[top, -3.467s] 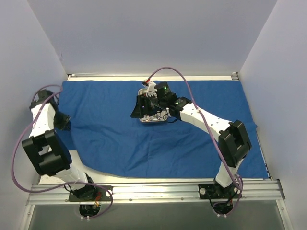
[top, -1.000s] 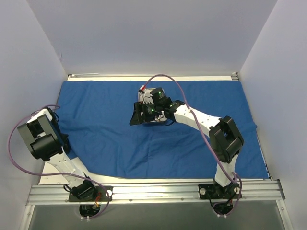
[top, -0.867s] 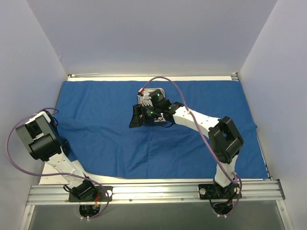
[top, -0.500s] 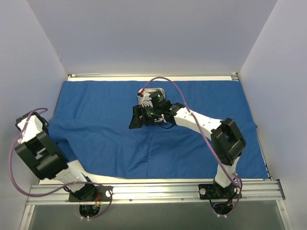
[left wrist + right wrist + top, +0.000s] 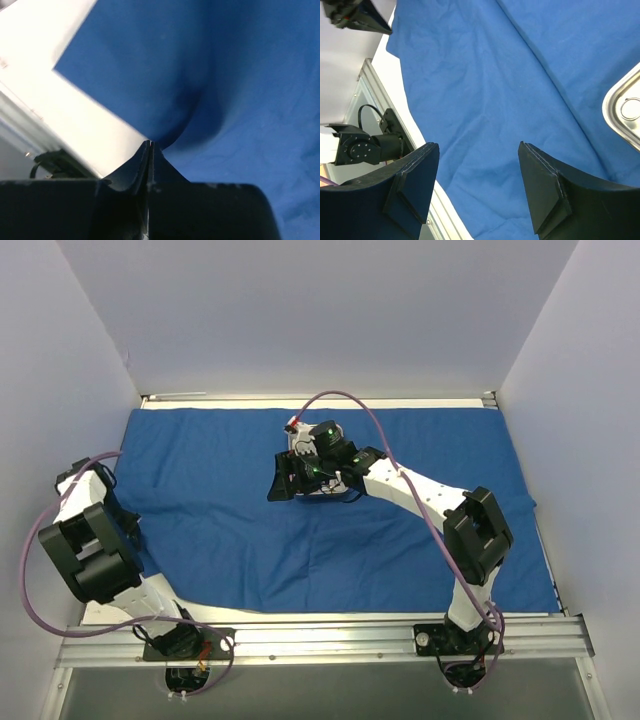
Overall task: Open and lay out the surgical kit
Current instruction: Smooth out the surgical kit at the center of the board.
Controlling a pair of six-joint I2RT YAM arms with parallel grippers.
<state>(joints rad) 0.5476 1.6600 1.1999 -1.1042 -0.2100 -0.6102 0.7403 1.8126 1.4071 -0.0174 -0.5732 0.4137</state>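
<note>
**Operator:** Where did the kit lie, and which arm was nearer to it?

**Technician:** The cloth wrap (image 5: 220, 500) lay spread over most of the surface (image 5: 60, 100), with its near-left corner drawn in off the bare top. The steel tray (image 5: 625, 115) sat on the cloth near the middle of the far edge. The right end effector (image 5: 477, 146) hung just beside the tray, on the side toward the left edge, and pointed away from it. Its jaws were released and held nothing. The right arm was clearly the nearer one.

**Operator:** And the left?

**Technician:** The left end effector (image 5: 150, 144) was at the left edge, well apart from the tray. It was clenched, and a pucker in the cloth's border converged on its tips, so it probably held a pinch of cloth.

**Operator:** What was obscured?

**Technician:** The wrist view cut off the tray, and the right arm covered most of it from above, so its long axis could not be determined. Only the ring-shaped metal handle of an instrument could be made out.
</note>
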